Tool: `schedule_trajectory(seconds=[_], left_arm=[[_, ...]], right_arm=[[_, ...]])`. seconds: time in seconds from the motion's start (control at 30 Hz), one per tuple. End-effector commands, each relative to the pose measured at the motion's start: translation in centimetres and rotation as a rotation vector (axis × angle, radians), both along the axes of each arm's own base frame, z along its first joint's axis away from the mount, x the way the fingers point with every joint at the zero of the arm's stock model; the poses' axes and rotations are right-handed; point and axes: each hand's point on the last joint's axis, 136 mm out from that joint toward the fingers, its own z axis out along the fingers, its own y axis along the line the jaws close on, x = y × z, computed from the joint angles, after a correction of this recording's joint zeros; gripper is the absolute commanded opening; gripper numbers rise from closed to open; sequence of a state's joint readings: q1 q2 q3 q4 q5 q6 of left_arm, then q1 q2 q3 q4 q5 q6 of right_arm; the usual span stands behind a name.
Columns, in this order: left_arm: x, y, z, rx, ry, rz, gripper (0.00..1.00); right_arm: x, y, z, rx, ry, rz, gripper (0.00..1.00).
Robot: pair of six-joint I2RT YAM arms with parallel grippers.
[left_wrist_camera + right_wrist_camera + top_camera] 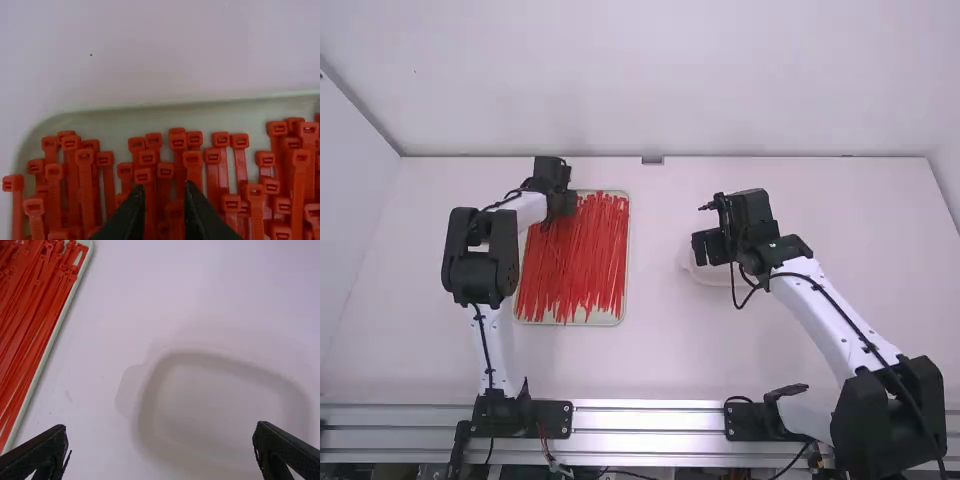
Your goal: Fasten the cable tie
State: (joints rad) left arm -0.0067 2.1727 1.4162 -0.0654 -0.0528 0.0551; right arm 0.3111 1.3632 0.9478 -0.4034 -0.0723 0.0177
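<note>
A heap of red cable ties [575, 265] lies on a pale tray [625, 262] left of the table's middle. My left gripper [556, 203] is at the tray's far left corner, low over the tie heads [150, 165]. Its fingers [164, 192] stand a narrow gap apart, with tie strands lying between them and nothing lifted. My right gripper [712, 245] hovers right of the tray, above a shallow white tub [698, 272]. Its fingers [162, 450] are spread wide and hold nothing, and the tub [220, 405] lies beneath them.
The tray's bare rim [150, 117] shows past the tie heads, and its edge [60, 325] with more ties [30, 295] shows in the right wrist view. White table surrounds both. A metal rail [640, 415] runs along the front edge.
</note>
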Motion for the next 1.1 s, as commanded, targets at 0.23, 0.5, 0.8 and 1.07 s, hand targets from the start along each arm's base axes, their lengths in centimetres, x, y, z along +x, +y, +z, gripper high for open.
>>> schedule_trajectory(seconds=[0.23,0.5,0.8,1.07], left_arm=[[0.3,-0.8,1.8,-0.046,-0.040,-0.012,0.19],[0.3,-0.9,1.8,-0.049,-0.039,-0.021,0.20],[-0.1,-0.6,0.9,-0.035,-0.018,-0.010,0.20],[-0.1,-0.6,0.8,-0.032,-0.015,-0.013,0.20]], right_arm=[[0.8,0.1,1.3,0.012,-0.027,-0.006,0.98],[0.7,0.2,1.2,0.012,-0.024,-0.004,0.98],[0.6,0.1,1.2,0.011,-0.021,-0.005,0.98],[0.5,0.1,1.1,0.008,-0.013,-0.005,0.98]])
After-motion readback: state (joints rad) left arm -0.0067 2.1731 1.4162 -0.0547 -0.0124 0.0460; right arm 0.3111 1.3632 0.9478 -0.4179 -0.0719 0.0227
